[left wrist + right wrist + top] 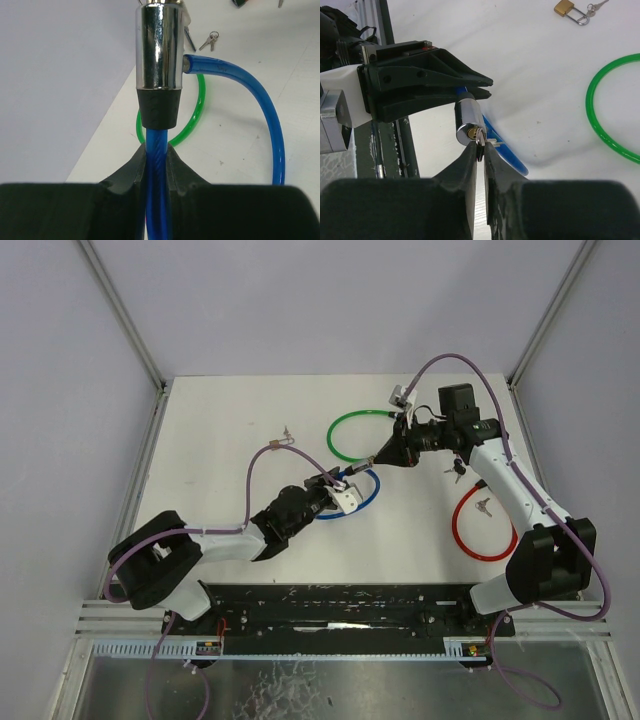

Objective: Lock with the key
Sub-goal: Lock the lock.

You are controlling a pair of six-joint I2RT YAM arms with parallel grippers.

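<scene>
My left gripper (pixel 156 152) is shut on the blue cable (pixel 157 150) just below the lock's chrome cylinder (pixel 160 47), holding it above the table. In the top view this lock (pixel 345 480) hangs between both arms, with the left gripper (pixel 325 490) beside it. A key (pixel 480 145) sits in the brass keyhole at the cylinder's end (pixel 468 120). My right gripper (pixel 481 152) pinches the key's head between its fingertips. From above, the right gripper (pixel 378 462) points at the cylinder from the right.
A green cable loop (pixel 345 425) lies behind the lock and a red loop (pixel 470 530) at the right. Loose keys (pixel 458 468) lie near the right arm. A small brass padlock (pixel 565 7) with keys rests further left on the table.
</scene>
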